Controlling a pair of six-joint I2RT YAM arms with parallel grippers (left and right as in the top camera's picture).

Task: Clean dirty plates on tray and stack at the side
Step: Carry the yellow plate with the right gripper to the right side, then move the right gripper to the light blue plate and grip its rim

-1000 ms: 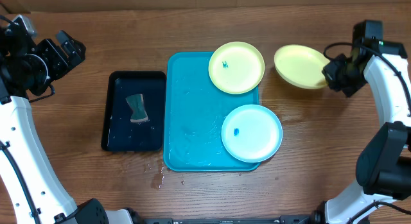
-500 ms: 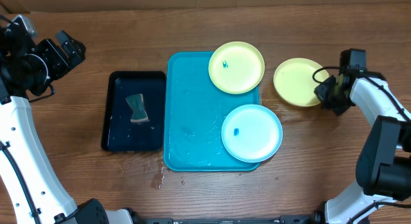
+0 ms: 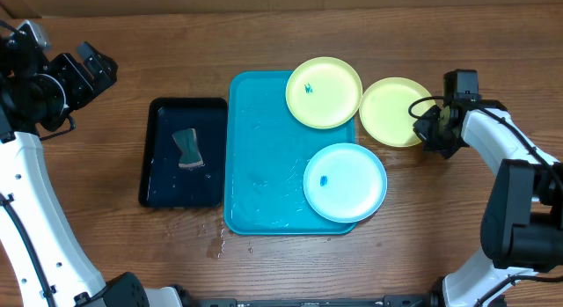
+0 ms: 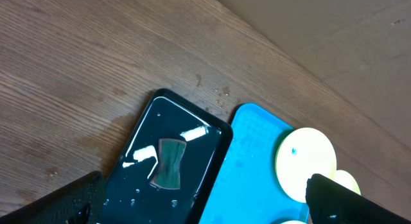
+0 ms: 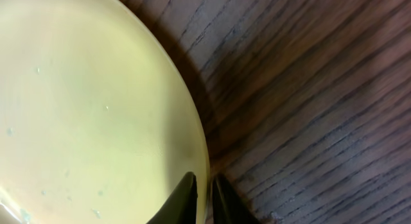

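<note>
The plates lie apart. The outer yellow-green plate (image 3: 391, 112) rests flat on the worktop (image 3: 106, 245), just beside the tray (image 3: 264, 157). My right tool (image 3: 429, 127) is narrow, its fingertips (image 5: 186, 197) pinching that plate's right rim. The smeared yellow-green plate (image 3: 324, 93) sits on the tray's far right corner, and the cyan plate (image 3: 345, 182), with a small blue mark, sits on the near right corner, overhanging the rim. My left tool (image 3: 95, 65) hangs wide and holds nothing, well apart, beyond the black tray (image 3: 183, 153) with its sponge (image 3: 186, 149).
</note>
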